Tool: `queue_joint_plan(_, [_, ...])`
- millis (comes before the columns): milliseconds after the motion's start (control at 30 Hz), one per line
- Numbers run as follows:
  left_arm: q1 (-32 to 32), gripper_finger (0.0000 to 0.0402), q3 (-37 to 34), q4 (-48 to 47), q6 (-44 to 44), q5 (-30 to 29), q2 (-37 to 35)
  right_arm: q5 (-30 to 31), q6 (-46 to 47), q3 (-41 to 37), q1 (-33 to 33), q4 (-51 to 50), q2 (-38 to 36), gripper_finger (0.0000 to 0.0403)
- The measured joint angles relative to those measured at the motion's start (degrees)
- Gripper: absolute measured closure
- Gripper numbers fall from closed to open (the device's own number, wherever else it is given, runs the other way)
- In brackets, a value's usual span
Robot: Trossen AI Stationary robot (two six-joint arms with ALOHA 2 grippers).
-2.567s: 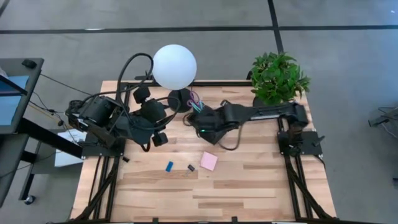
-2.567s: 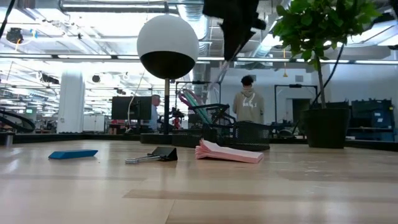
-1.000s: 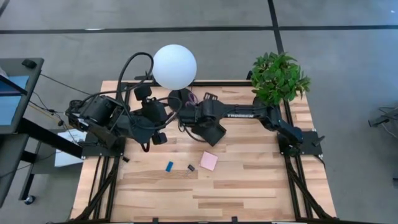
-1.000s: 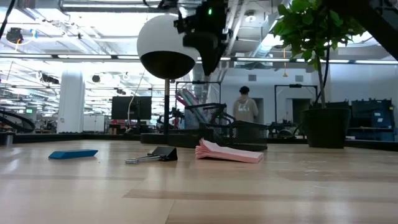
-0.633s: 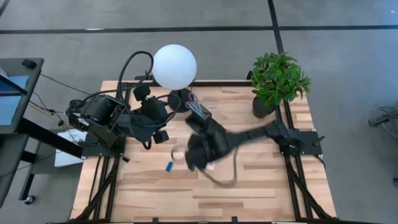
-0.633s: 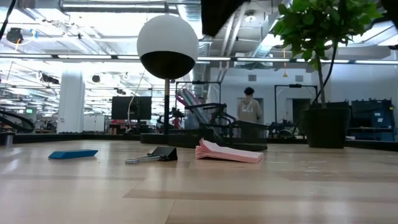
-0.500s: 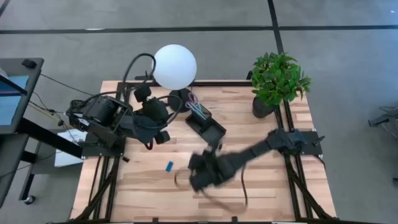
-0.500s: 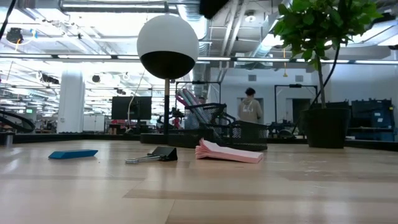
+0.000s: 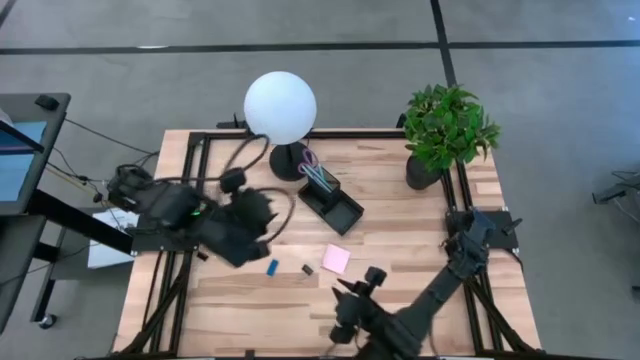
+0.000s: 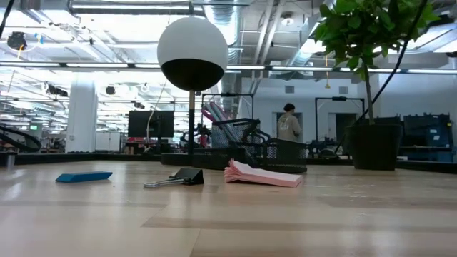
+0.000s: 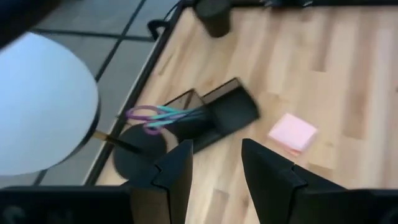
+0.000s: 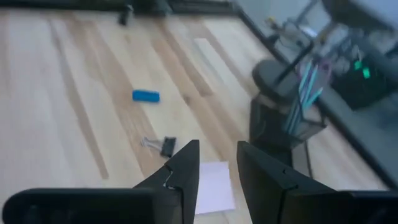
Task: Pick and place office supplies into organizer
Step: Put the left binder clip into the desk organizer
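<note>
Pens and purple-handled scissors [image 11: 149,115] stand in the taller cup of the black organizer [image 9: 330,203]; its lower tray looks empty. Ahead of the left gripper [image 11: 214,168], whose fingers stand parted and hold nothing, lie the organizer and a pink sticky-note pad [image 9: 336,259]. The right gripper [image 12: 216,163], near the table's front edge, is also slightly spread and empty; just beyond it are the pad, a small black clip [image 12: 163,145], and farther off a tiny blue block [image 12: 146,96].
</note>
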Motion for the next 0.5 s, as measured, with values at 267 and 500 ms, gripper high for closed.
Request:
queue_joint_plan(267, [-9.4,0.0267,-11.5,0.0,-13.7,-7.5,-10.7,11.0,-6.1,0.2,2.7,-0.2,-8.8,0.0302])
queue_joint_plan(500, [-14.4,0.0267,-40.1,-0.2,-39.2,-8.1,-22.7,11.8,-8.0,0.2,2.2,-0.2,-13.1,0.0302])
